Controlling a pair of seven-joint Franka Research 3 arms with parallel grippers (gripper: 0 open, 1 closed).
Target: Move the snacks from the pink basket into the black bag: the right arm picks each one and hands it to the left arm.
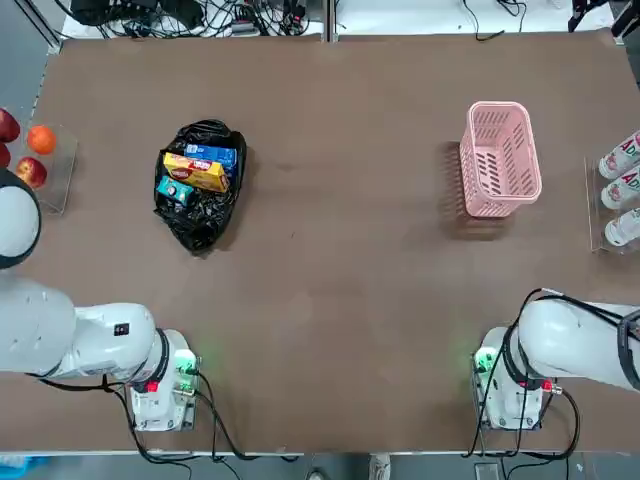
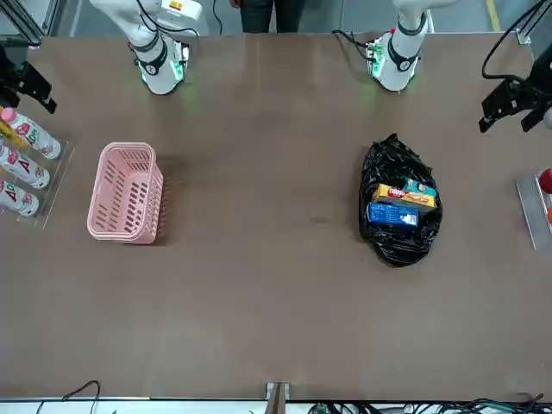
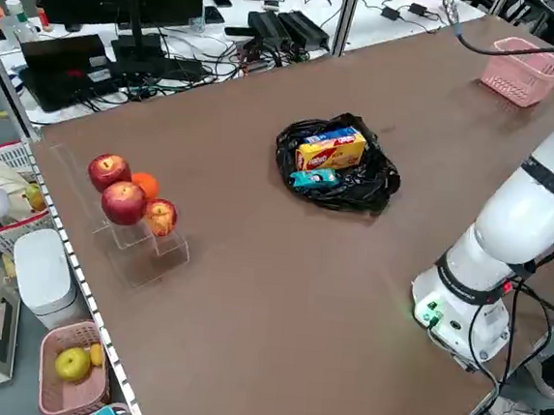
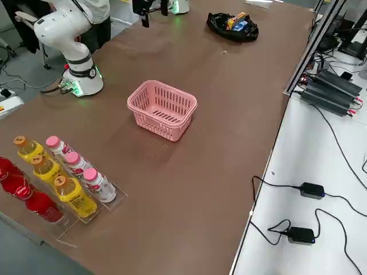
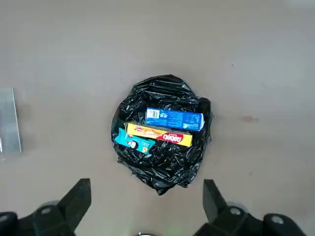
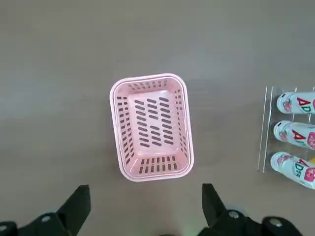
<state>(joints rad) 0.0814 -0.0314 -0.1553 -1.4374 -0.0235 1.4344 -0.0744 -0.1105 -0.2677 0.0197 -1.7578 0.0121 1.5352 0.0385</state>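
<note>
Brown counter [image 1: 330, 280] spreads beneath both arms, and beyond its robot-side edge a person [image 2: 272, 15] stands in the room. Going from the robot's left to its right, a clear tray [image 1: 66, 178] comes first, with an orange [image 1: 41, 139] and red apples [image 3: 124, 203] that play no part in this job. Raised above the counter, the left hand [image 5: 146, 189] is released, its 2 fingers wide apart with nothing between them. Next comes the black bag [image 1: 200, 228], its crinkled mouth open around all 3 snacks: the blue cookie pack [image 5: 174, 119], the yellow-orange pack [image 5: 158, 134] lying between the other 2, and the small teal box [image 5: 134, 141]. Well apart to the right sits the pink basket [image 6: 152, 177], its slotted floor bare. Its partner, the right hand [image 6: 146, 191], is likewise raised and released, fingers spread and holding nothing. Last, the white bottles [image 6: 296, 132] lie in their own clear holder [image 6: 264, 130]. Judging by this layout, the transfer is yet to start and 3 handovers remain. Next, the left arm needs to reach into the bag and lift a pack out without snagging the thin plastic.
</note>
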